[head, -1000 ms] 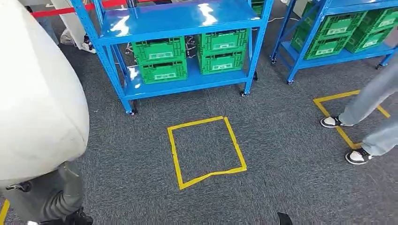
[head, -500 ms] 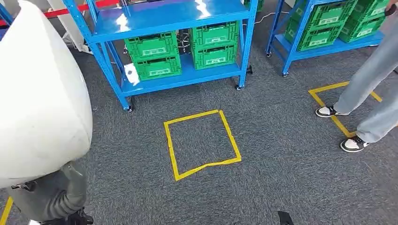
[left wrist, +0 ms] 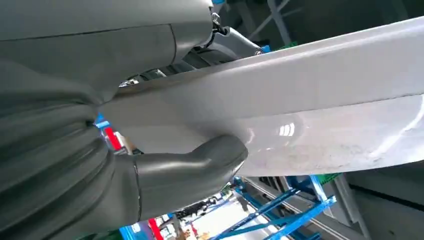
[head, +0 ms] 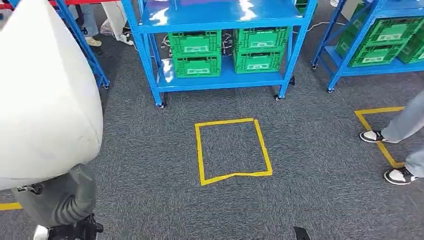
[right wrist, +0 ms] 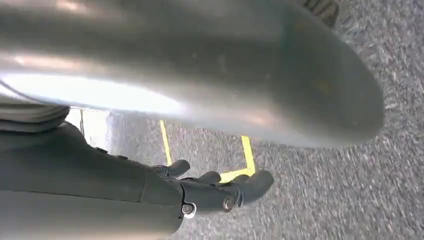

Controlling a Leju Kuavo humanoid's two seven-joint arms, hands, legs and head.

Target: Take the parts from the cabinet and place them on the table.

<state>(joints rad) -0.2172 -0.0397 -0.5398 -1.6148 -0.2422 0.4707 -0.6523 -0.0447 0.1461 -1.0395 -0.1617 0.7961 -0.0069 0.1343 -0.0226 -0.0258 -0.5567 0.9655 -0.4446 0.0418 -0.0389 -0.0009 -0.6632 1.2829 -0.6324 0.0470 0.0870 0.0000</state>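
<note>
Hiding its fingers (left wrist: 200, 165) — left hand (left wrist: 125, 170) grips white part (left wrist: 320, 100).

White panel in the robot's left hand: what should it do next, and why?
Probably turn away, carrying it: the left hand grips the white panel, and ahead stands a blue rack of green crates, not a table.

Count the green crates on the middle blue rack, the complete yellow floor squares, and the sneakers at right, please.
Green crates on the middle rack: 4
Complete yellow squares: 1
Sneakers: 2
Total: 7
</note>
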